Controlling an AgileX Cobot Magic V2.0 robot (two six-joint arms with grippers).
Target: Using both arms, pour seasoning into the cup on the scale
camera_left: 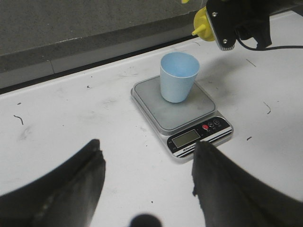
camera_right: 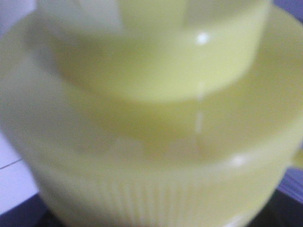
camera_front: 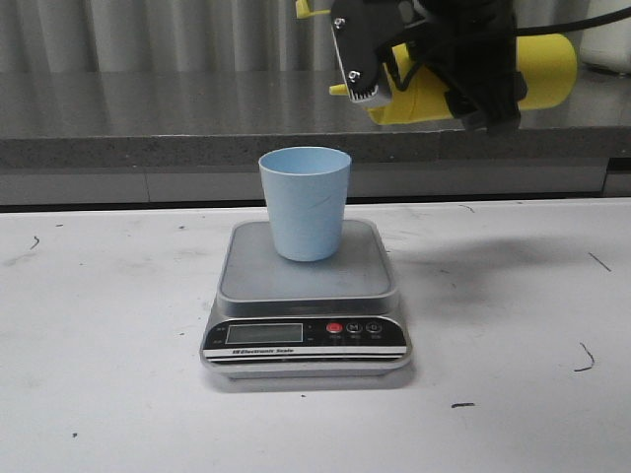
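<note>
The pale blue cup (camera_front: 305, 202) stands upright on the grey platform of the scale (camera_front: 306, 325) at the table's middle. My right gripper (camera_front: 434, 69) is shut on the yellow seasoning bottle (camera_front: 542, 69) and holds it tipped on its side above and right of the cup, nozzle (camera_front: 340, 90) pointing left. The bottle fills the right wrist view (camera_right: 151, 118), blurred. In the left wrist view the cup (camera_left: 178, 77), scale (camera_left: 189, 123) and the right gripper with the bottle's nozzle (camera_left: 201, 26) show. My left gripper (camera_left: 147, 163) is open and empty, high above the table, away from the scale.
A grey ledge (camera_front: 148, 118) runs along the back of the white table (camera_front: 99, 345). Small dark marks dot the tabletop. A black cable (camera_left: 284, 46) hangs from the right arm.
</note>
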